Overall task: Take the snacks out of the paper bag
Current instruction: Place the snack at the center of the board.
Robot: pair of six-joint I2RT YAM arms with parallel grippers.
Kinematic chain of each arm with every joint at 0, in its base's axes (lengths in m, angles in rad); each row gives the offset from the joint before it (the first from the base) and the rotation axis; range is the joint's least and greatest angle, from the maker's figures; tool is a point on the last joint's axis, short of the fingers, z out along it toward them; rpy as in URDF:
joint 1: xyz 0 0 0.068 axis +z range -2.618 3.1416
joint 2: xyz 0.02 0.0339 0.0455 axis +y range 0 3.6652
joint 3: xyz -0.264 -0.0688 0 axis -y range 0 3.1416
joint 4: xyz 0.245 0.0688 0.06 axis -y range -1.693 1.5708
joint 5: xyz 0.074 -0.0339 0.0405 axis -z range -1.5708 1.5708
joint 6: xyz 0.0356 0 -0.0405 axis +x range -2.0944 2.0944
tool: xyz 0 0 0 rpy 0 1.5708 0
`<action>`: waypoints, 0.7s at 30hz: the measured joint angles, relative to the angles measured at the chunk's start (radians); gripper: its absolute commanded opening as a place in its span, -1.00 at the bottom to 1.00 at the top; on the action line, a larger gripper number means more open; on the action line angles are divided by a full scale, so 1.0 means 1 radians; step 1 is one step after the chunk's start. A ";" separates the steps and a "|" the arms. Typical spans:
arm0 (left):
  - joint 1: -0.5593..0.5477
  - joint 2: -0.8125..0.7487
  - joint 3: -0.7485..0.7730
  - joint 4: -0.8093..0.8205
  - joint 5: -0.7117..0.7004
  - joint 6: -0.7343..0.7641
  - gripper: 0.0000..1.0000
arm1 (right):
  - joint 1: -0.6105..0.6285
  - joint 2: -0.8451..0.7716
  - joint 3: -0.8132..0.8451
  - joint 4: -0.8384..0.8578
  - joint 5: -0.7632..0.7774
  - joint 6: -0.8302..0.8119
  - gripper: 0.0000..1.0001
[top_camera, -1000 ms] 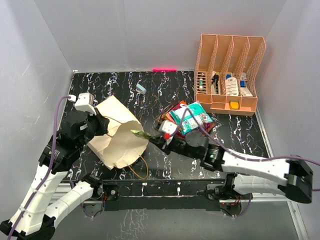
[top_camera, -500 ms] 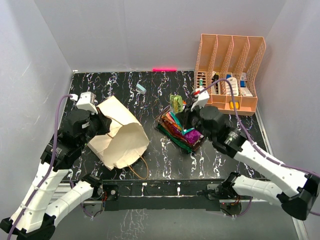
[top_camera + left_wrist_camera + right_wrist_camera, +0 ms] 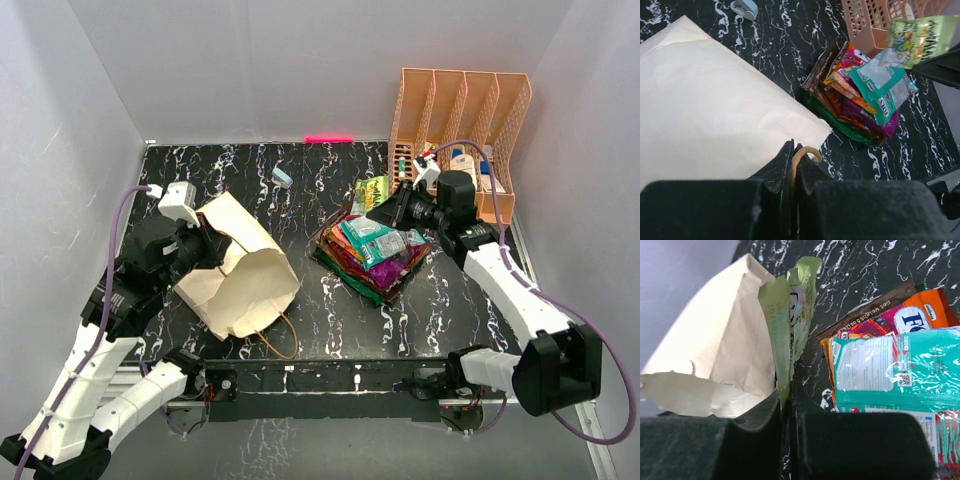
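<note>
The tan paper bag (image 3: pixel 240 275) lies on its side at the left, its mouth towards the pile. My left gripper (image 3: pixel 794 150) is shut on the bag's brown cord handle (image 3: pixel 807 150) at the bag's upper edge (image 3: pixel 715 115). A heap of snacks (image 3: pixel 368 255) lies on the table's middle right, a teal packet (image 3: pixel 880 90) on top. My right gripper (image 3: pixel 787 390) is shut on a light green packet (image 3: pixel 790 315), held in the air (image 3: pixel 370 192) just behind the pile, near the rack. The bag (image 3: pixel 715 350) shows beyond the packet. The inside of the bag is partly hidden.
An orange divided rack (image 3: pixel 440 212) with small bottles and boxes stands at the back right, close to my right wrist. A tiny light-blue block (image 3: pixel 282 177) lies behind the bag. Grey walls close in the table on three sides.
My right arm has carried the light green packet from the bag's mouth to the right, over the pile and back towards the rack. The left gripper has kept its hold on the handle.
</note>
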 measured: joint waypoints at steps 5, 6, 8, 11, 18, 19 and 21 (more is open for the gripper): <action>0.000 -0.008 0.000 0.026 0.048 0.013 -1.00 | -0.072 0.071 -0.060 0.063 -0.164 0.053 -0.85; 0.000 -0.008 0.000 0.026 0.052 0.016 -1.00 | -0.079 0.076 -0.072 0.068 -0.181 0.060 -0.84; 0.000 -0.008 0.000 0.026 0.058 0.019 -1.00 | -0.092 0.076 -0.092 0.085 -0.206 0.068 -0.82; 0.000 -0.009 0.000 0.026 0.066 0.019 -1.00 | -0.124 0.084 -0.137 0.140 -0.259 0.081 -0.79; 0.000 -0.010 -0.002 0.026 0.076 0.019 -1.00 | -0.196 0.164 -0.203 0.186 -0.314 0.090 -0.69; 0.000 -0.010 -0.002 0.026 0.077 0.019 -1.00 | -0.203 0.173 -0.204 0.186 -0.322 0.090 -0.67; 0.000 -0.010 -0.003 0.026 0.077 0.019 -1.00 | -0.212 0.195 -0.204 0.200 -0.347 0.090 -0.62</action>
